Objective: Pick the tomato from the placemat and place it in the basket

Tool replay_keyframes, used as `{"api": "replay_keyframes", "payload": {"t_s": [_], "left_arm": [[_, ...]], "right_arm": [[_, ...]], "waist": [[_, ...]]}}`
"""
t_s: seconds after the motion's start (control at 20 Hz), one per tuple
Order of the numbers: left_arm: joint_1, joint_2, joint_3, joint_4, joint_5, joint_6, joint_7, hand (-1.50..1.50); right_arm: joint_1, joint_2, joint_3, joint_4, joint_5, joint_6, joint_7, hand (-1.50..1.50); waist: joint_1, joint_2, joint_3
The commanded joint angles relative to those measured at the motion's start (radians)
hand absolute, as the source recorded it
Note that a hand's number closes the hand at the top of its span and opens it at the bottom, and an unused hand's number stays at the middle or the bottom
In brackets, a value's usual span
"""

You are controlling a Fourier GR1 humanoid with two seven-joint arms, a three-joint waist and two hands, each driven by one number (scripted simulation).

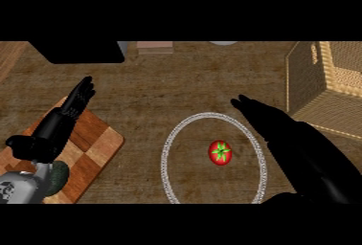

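Observation:
A small red tomato (220,152) with a green star-shaped top lies inside a round placemat (170,143) whose centre matches the wooden counter and whose rim is pale grey. My right hand (283,131) reaches in from the lower right with fingers straight, just right of the tomato and above the placemat's right rim, not touching the tomato. The woven basket (326,86) stands at the right edge, beyond the right hand. My left hand (60,119) rests open at the left, fingers pointing up, over a cutting board.
A checkered wooden cutting board (96,153) lies at the lower left, with a dark green object (60,173) partly hidden beside my left wrist. A black object (78,51) sits at the back left, and a small pinkish block (154,47) at the back centre.

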Motion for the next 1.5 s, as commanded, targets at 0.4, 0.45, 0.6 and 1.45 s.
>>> {"api": "replay_keyframes", "payload": {"t_s": [0.4, 0.45, 0.6, 1.45], "left_arm": [[-0.015, -0.049, 0.035, 0.073, -0.023, -0.06, -0.048, 0.0], [0.005, -0.052, 0.03, 0.021, -0.051, -0.034, -0.028, 0.0], [0.013, -0.066, 0.032, -0.006, -0.058, -0.033, -0.008, 0.0], [-0.042, -0.146, 0.142, 0.094, -0.127, -0.15, -0.014, 0.0]], "right_arm": [[0.122, -0.072, -0.109, -0.043, -0.022, 0.033, 0.022, -1.5], [0.115, -0.026, -0.065, -0.123, -0.002, 0.015, 0.134, -1.5], [0.2, 0.053, 0.056, -0.082, 0.17, -0.048, 0.045, -1.5], [0.393, 0.191, 0.0, 0.26, 0.482, -0.174, -0.463, -1.5]], "waist": [[0.016, 0.013, 0.003], [0.018, 0.009, 0.002], [0.021, 0.009, 0.003], [0.016, 0.011, 0.003]]}}
